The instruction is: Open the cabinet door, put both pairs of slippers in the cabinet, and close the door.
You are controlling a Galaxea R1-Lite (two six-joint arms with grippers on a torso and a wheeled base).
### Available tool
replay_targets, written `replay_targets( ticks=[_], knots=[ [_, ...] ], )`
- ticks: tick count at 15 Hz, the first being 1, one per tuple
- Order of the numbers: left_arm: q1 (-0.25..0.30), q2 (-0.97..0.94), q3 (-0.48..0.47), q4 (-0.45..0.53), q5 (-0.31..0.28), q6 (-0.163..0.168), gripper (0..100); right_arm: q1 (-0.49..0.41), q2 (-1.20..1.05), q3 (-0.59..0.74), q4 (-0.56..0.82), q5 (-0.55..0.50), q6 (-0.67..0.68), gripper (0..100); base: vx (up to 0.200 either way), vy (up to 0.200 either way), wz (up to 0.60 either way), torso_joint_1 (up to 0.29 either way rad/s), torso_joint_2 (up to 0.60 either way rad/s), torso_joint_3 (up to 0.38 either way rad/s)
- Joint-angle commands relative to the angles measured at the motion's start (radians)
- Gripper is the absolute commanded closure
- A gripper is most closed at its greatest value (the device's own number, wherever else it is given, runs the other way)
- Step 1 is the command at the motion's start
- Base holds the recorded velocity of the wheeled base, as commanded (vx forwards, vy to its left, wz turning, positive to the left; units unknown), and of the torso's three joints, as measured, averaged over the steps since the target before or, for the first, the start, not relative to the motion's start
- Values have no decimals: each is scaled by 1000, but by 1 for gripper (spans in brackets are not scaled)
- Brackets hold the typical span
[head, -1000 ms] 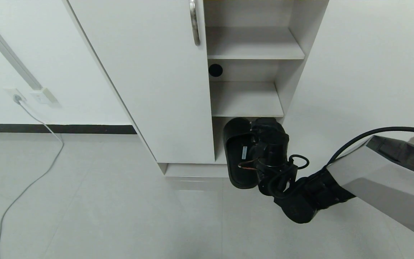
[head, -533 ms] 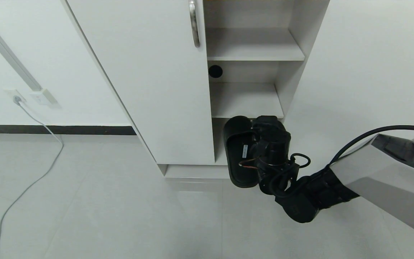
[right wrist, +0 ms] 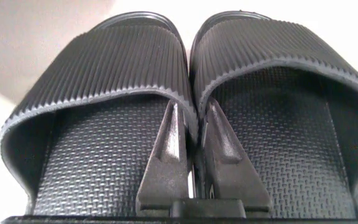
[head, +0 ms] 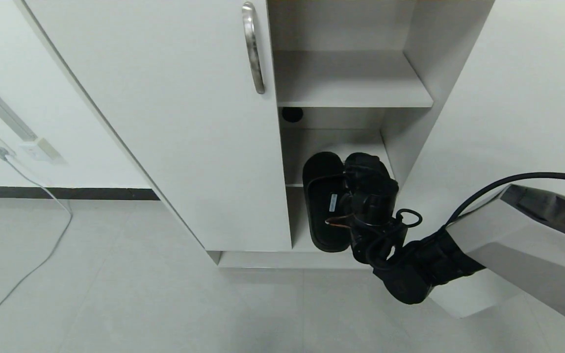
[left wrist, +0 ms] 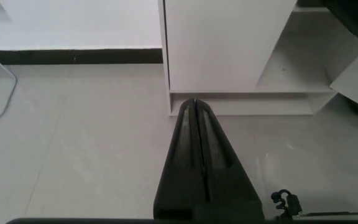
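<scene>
floor (head: 140,304): pale grey tiles with thin joints, running up to a dark skirting strip (head: 57,192) at the wall. standing directly on it: one white cabinet (head: 179,127), carried on a low plinth (head: 272,259). lying on it: one thin grey cable (head: 69,214), curving out from the wall on the left side. inside the cabinet, three white boards, one above another: upper shelf (head: 351,78), middle shelf (head: 341,139), bottom board (left wrist: 291,68) just above the plinth.

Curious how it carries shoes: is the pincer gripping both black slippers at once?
Yes, the right pincer pinches the inner edges of both slippers together.
</scene>
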Motion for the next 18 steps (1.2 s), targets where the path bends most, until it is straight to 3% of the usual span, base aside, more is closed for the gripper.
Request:
replay_targets(
  ticks=[1, 10, 18],
  knots=[
    [0, 1, 0, 0, 0, 0, 100, -1, 24, -5, -3, 1, 0, 100, 200, 0, 0, 2, 7, 7],
    [0, 1, 0, 0, 0, 2, 100, -86, 168, -294, 73, 6, -27, 100, 0, 0, 0, 0, 0, 0],
    [0, 1, 0, 0, 0, 2, 100, -89, 182, -338, 96, 6, -28, 100, 25, 0, 0, 0, 0, 1]
  ],
)
